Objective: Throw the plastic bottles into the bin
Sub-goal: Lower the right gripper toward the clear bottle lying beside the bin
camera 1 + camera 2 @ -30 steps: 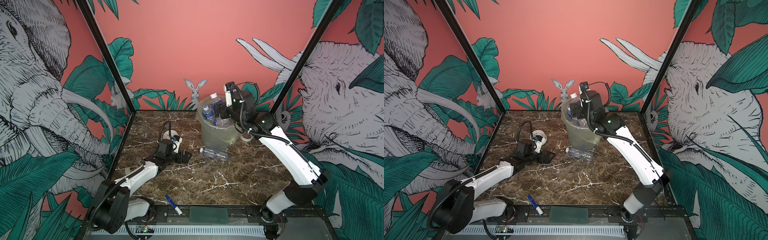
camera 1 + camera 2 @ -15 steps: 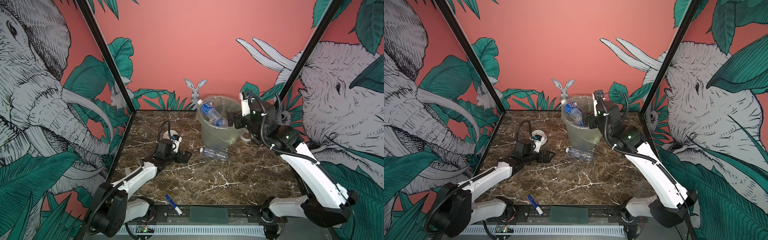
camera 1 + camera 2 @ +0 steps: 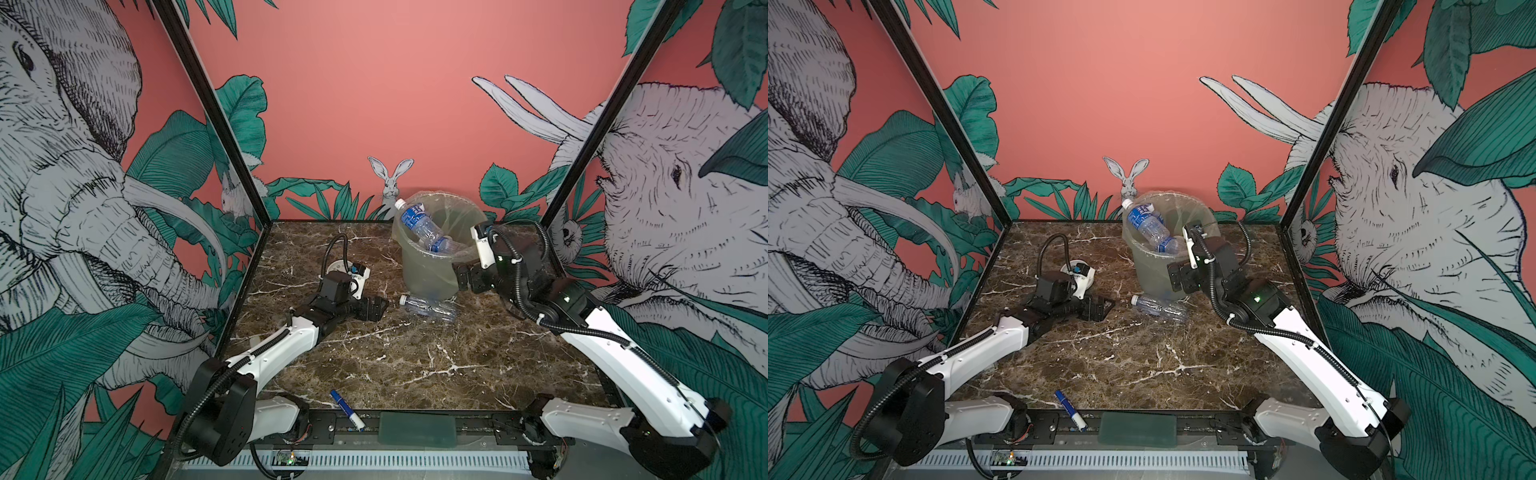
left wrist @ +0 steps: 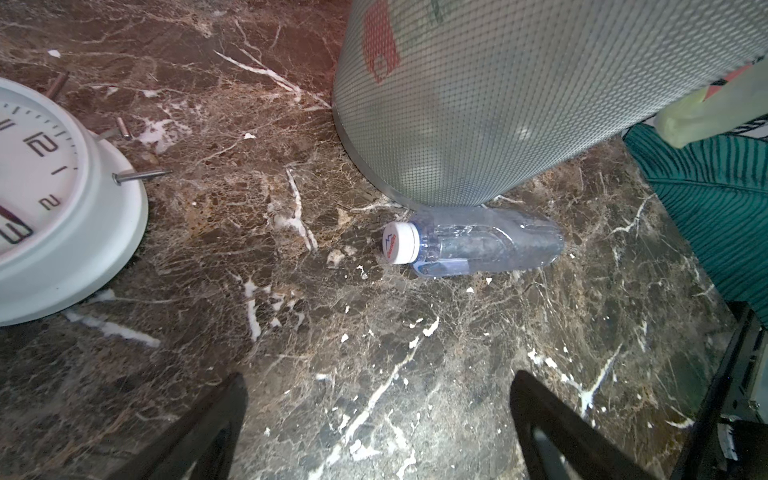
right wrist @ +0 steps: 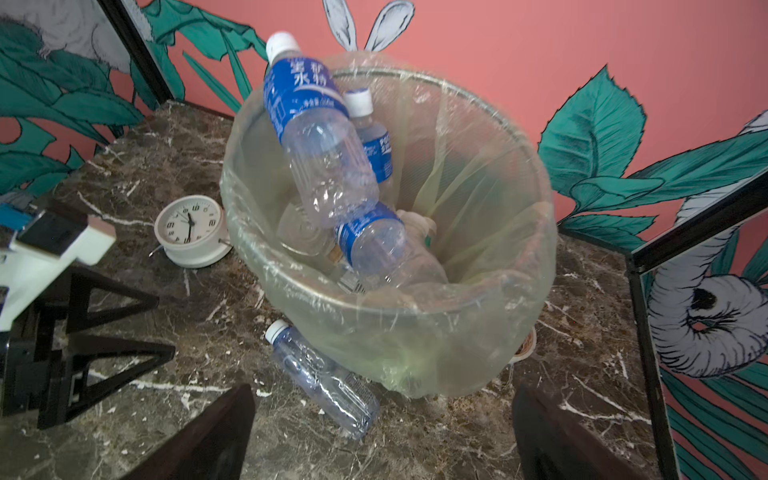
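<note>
Marble tabletop (image 4: 291, 316) bears one bottle (image 4: 473, 245) touching the bin (image 4: 498, 104), so the left gripper (image 4: 378, 384), wide open and empty, should straddle that bottle's body crosswise.

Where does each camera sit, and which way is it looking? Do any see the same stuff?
Top views: high at the front, looking down over the table; left arm, right arm, bin and loose bottle show in both top views.
Left wrist: low on the left arm, facing the loose bottle at the bin's foot; the open left tool shows.
Right wrist: on the right arm, looking down into the bin at bottles inside; the open right tool shows.
Shared: both wrist views see the clock.
</note>
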